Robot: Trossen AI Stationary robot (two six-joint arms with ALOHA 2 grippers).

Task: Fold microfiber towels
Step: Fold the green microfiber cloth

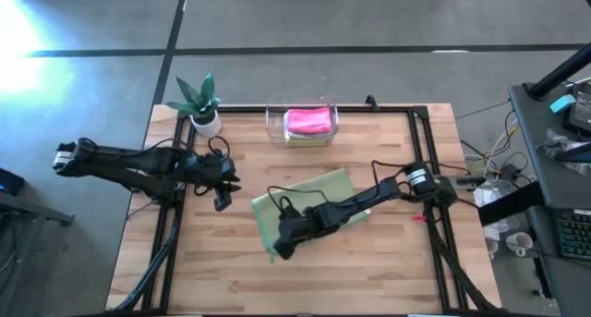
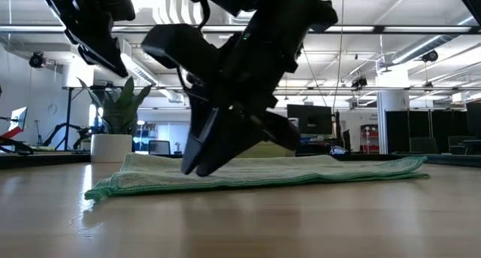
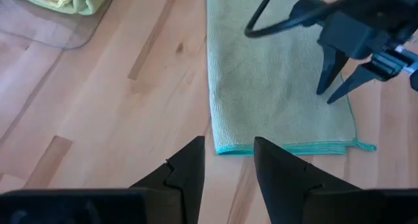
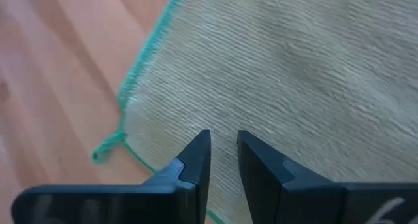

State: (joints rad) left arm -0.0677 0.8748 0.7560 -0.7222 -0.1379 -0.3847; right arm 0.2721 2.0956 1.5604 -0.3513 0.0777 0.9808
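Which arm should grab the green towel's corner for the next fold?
Right, probably: the right gripper is down at the green towel near its corner, while the left gripper hovers off it over bare table.

From above, my right arm [image 1: 369, 204] lies across the middle of the sage green towel [image 1: 319, 189], hiding that strip of it. In the clear bin [image 1: 274, 123] near the top centre, the hot pink towel [image 1: 309, 120] covers all but a yellow-green edge of what lies under it, too small to tell apart. My left wrist view cuts the bin off at the upper left corner. In my right wrist view the towel runs off the top and right edges.
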